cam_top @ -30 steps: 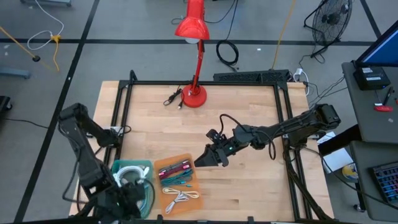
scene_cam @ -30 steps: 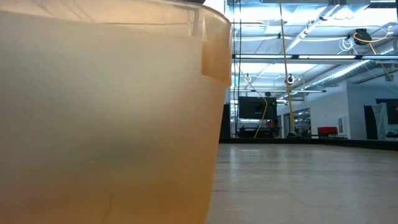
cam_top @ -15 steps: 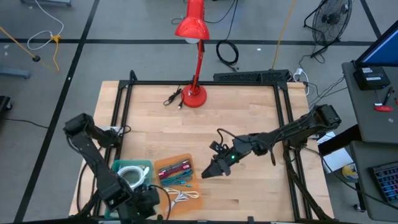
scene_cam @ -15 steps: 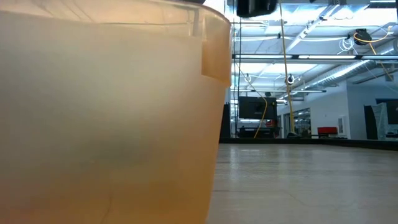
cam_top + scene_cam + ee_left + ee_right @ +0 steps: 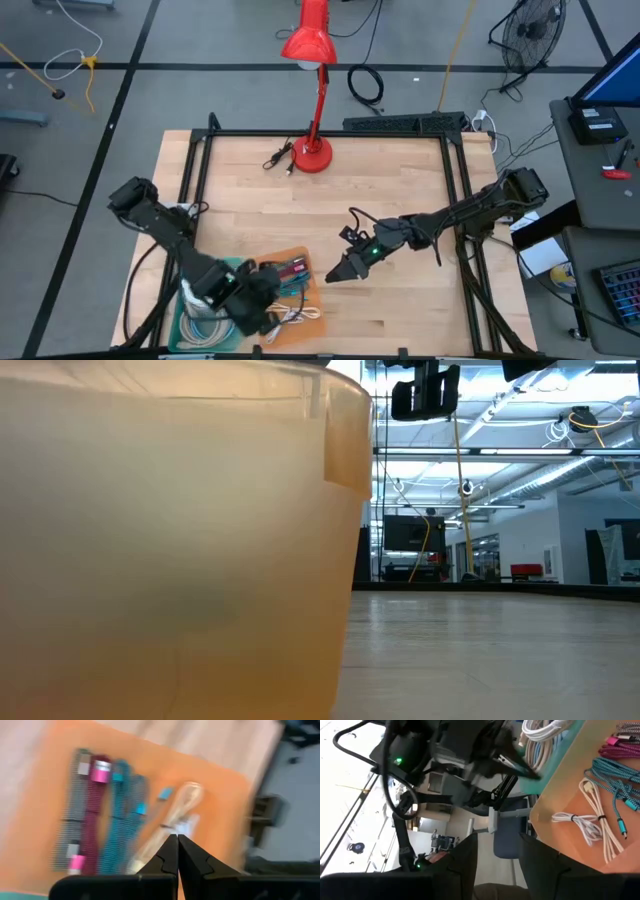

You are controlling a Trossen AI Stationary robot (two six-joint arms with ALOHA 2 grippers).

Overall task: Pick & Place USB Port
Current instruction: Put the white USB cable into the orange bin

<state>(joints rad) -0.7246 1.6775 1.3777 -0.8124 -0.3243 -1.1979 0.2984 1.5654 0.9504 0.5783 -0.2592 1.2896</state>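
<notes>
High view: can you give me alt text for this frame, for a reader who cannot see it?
Seen from above, the left pincer hovers over an orange tray of coiled cables at the wooden table's near edge. The right pincer sits just right of the tray, and a red desk lamp stands at the far edge.

No readable text anywhere (labels too blurred).

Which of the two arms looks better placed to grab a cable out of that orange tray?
Probably the left. The left gripper hangs right over the orange tray, fingers shut, with the cables straight ahead of it. The right gripper sits beside the tray, over bare table, fingers open.
</notes>
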